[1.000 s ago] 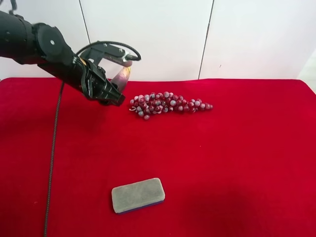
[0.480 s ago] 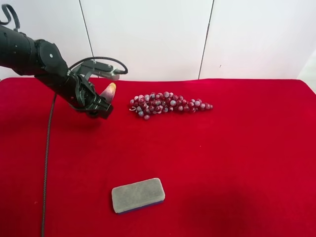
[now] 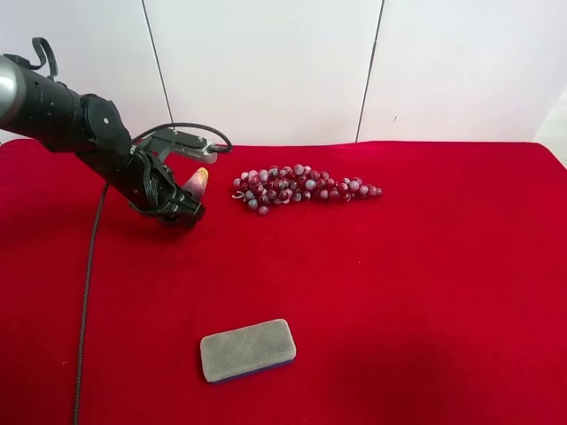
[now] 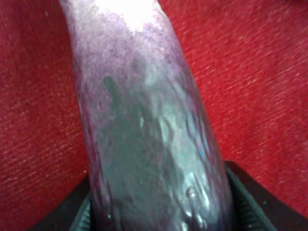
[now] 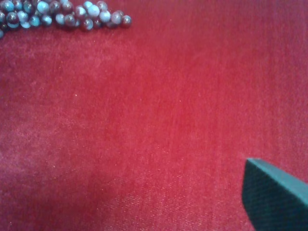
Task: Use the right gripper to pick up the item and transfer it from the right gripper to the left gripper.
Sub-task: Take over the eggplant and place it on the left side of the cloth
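Near the tabletop's (image 3: 425, 292) far left edge, the left gripper (image 3: 188, 202) pinches the item (image 4: 144, 125) — pale tip up, beside the grapes (image 3: 301, 186). Only one finger (image 5: 276, 199) of the right gripper shows — the gripper is open.

In the left wrist view the pale purple eggplant-shaped toy (image 4: 149, 144) runs past the frame, both ends cut off. From the high camera the black left hand (image 3: 182, 205) hides all but its pale tip. Only one dark finger corner (image 5: 276, 197) of the right hand shows; the hand is wide open.
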Controlling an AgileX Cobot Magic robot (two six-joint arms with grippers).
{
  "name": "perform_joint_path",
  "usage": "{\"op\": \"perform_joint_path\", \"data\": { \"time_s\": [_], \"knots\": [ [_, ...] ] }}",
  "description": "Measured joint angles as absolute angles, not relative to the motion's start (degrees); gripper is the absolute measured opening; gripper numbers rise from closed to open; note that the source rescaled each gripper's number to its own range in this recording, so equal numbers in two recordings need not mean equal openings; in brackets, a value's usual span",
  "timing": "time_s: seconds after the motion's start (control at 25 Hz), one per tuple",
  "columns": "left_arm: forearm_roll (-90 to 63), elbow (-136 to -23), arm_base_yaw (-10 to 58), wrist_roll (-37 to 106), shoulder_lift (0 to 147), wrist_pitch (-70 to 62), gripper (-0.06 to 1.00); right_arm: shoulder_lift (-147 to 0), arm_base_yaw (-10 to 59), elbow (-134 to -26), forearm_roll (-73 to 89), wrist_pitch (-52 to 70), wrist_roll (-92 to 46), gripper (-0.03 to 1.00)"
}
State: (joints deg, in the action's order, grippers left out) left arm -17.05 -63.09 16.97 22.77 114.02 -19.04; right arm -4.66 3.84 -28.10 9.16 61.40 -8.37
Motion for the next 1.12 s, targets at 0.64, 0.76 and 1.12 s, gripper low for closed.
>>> {"op": "perform_joint_path", "data": {
  "time_s": [0.64,0.76,1.12],
  "knots": [
    [-17.05,-63.09,16.97,22.77,114.49,-18.47,0.00,-4.66,3.84,-28.10,9.16,61.40,-8.37,1.00],
    [-17.05,-63.09,16.97,22.77,114.49,-18.47,0.00,-4.66,3.84,-28.10,9.16,61.40,-8.37,1.00],
    [-17.10,-63.09,16.97,22.77,114.49,-18.57,0.00,-4.66,3.84,-28.10,9.16,61.40,-8.37,1.00]
  ]
}}
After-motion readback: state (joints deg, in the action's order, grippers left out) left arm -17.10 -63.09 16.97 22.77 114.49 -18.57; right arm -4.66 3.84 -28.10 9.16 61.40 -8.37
